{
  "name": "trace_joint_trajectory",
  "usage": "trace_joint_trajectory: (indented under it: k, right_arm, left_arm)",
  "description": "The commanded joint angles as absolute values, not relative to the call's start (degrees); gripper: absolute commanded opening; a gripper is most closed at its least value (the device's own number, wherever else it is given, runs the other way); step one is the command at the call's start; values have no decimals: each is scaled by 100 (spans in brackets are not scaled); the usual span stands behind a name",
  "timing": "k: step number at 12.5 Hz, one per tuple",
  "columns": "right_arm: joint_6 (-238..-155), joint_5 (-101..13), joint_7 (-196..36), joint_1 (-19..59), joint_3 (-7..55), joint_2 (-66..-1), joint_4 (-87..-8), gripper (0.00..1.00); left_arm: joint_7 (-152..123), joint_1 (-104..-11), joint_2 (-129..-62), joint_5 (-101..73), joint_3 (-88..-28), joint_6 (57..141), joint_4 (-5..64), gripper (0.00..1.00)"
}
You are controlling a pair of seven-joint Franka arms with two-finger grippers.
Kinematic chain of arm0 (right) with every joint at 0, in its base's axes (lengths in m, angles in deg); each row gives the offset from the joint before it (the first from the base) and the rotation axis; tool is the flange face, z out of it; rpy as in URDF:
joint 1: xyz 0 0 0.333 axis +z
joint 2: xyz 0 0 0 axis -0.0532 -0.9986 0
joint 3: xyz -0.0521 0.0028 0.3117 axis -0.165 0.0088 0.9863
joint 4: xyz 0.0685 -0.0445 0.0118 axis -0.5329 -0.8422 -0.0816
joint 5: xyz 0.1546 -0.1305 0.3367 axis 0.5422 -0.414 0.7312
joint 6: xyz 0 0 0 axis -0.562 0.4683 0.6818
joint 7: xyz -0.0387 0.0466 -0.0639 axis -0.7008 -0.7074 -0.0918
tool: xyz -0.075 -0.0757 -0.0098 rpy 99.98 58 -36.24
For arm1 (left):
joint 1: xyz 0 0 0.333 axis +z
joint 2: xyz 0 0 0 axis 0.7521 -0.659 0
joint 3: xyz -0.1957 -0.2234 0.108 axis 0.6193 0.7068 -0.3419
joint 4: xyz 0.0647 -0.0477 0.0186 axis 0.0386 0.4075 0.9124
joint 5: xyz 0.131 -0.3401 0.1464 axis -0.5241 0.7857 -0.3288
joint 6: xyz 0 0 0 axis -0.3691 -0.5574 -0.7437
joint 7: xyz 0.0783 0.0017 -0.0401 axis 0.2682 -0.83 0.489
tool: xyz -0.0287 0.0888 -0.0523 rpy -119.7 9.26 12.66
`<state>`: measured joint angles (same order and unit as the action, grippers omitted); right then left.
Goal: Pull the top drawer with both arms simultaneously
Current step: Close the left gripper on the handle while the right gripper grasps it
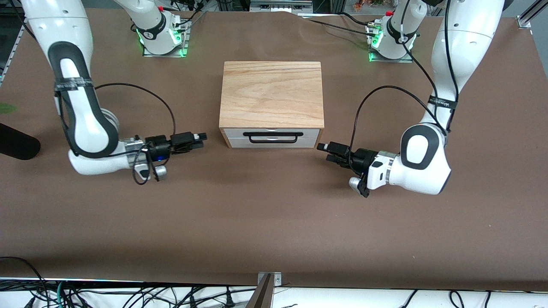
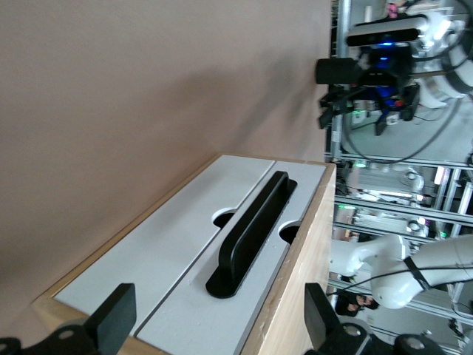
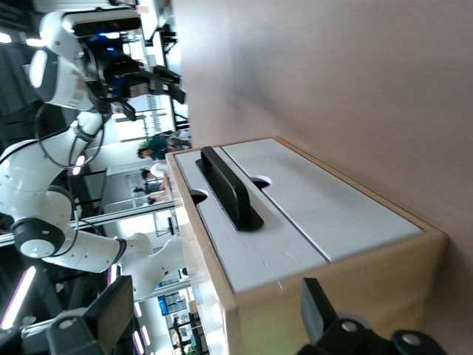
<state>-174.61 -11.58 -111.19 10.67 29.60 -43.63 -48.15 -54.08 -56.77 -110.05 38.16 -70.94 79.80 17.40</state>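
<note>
A light oak cabinet [image 1: 272, 94] stands mid-table. The top drawer [image 1: 308, 133] is pushed in, its white front flush, with a wide black bar handle [image 1: 272, 137]. My right gripper [image 1: 201, 139] hovers high over the table beside the cabinet's front corner toward the right arm's end, open and empty. The left gripper [image 1: 324, 150] hovers beside the other front corner, open too, with a gap to the cabinet. The left wrist view shows the drawer's front [image 2: 307, 188] and handle [image 2: 251, 229] ahead of my left gripper [image 2: 214, 325]. In the right wrist view the handle [image 3: 229, 188] lies ahead of my right gripper [image 3: 214, 318].
A lower white drawer front [image 1: 274, 143] sits under the top one. Two green-lit arm bases [image 1: 162, 38] [image 1: 387, 42] stand farther from the front camera than the cabinet. A black rounded object [image 1: 17, 145] lies at the right arm's end of the brown table [image 1: 274, 222].
</note>
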Motion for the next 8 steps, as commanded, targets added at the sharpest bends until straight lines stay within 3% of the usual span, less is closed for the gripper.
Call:
trace_joint_trajectory:
  k: [1, 3, 6, 8]
  right_arm:
    - [-17718, -473, -11786, 1367, 2944, -4501, -4919, 100]
    - [-18130, 107, -12077, 1700, 2944, -4615, -4928, 98]
    - [-18466, 663, -12516, 2036, 2944, -4642, -5156, 83]
    - [-18475, 725, -12894, 2097, 2953, -4651, -5323, 64]
  left_arm:
    - [-6182, -5712, -10851, 4543, -7122, 8071, 2444, 100]
    - [-6517, -5791, -10842, 4879, -7113, 8315, 2744, 100]
    - [-6737, -5950, -10868, 5240, -7104, 8509, 2885, 100]
    - [-7017, -6002, -10868, 5424, -7026, 8607, 3026, 100]
